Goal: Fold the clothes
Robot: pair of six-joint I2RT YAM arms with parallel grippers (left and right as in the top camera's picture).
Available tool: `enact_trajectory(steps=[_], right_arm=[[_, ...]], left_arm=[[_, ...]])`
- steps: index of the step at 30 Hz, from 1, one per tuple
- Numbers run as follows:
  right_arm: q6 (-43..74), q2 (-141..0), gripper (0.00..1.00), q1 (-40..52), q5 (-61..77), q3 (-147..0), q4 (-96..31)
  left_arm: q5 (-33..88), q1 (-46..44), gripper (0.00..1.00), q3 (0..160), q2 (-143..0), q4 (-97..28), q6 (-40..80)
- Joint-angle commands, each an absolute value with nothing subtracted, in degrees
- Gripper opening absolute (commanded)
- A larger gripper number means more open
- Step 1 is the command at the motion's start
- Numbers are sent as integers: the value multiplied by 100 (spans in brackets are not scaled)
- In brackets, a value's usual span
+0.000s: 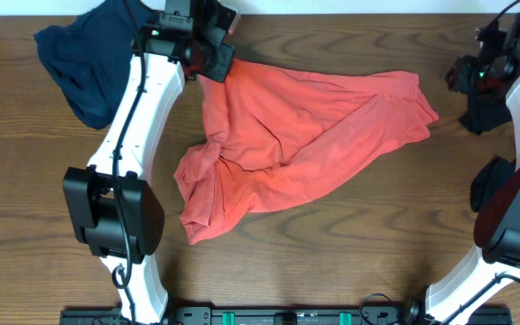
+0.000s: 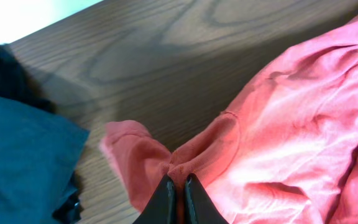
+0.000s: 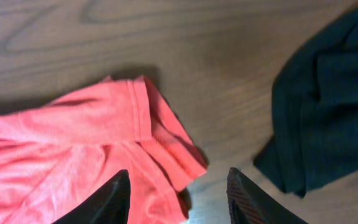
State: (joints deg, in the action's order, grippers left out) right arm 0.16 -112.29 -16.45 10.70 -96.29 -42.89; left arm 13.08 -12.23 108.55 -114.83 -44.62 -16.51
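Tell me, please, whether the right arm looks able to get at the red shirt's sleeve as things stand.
Probably yes. The right gripper hangs open above and to the right of the sleeve of the red shirt, with nothing between them. The black shirt lies off to the side, clear of the way.

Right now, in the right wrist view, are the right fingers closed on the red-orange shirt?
No, the right fingers stand wide apart beside the red-orange shirt, gripping nothing.
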Motion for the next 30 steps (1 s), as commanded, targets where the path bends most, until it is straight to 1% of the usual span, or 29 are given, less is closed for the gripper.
enact_trajectory(steps=[1,5,13,18,21,22,23,25,27,30], right_arm=[[-99,-11187,48,-1566,1100,-9706,-4176],[-139,-11308,48,-1516,1109,-9706,-4134],[-139,-11358,48,-1514,1116,-9706,-4132],[-134,-11358,49,-1514,1120,-9706,-4136],[-137,-11358,49,-1514,1175,-9706,-4145],[-137,-11358,48,-1514,1184,-9706,-4152],[-137,-11358,49,-1514,1184,-9706,-4154],[-137,-11358,49,-1514,1186,-9706,-4178],[-134,-11358,49,-1514,1188,-9706,-4198],[-134,-11358,49,-1514,1210,-9706,-4204]], left_arm=[[1236,-1380,6,10877,-11531,-4423,-1623],[1236,-1581,6,10877,-11531,-4681,-1420],[1295,-2237,6,10652,-11531,-6423,-735],[1741,-2740,6,10383,-11533,-6724,-738],[1728,-3068,7,10285,-11542,-6678,-875],[1715,-3173,23,10280,-11542,-6665,-961],[1684,-3210,32,10280,-11542,-6657,-958],[1529,-3295,70,10283,-11542,-6622,-954],[1400,-3286,81,10289,-11542,-6617,-950],[1295,-3144,88,10392,-11509,-6687,-906]])
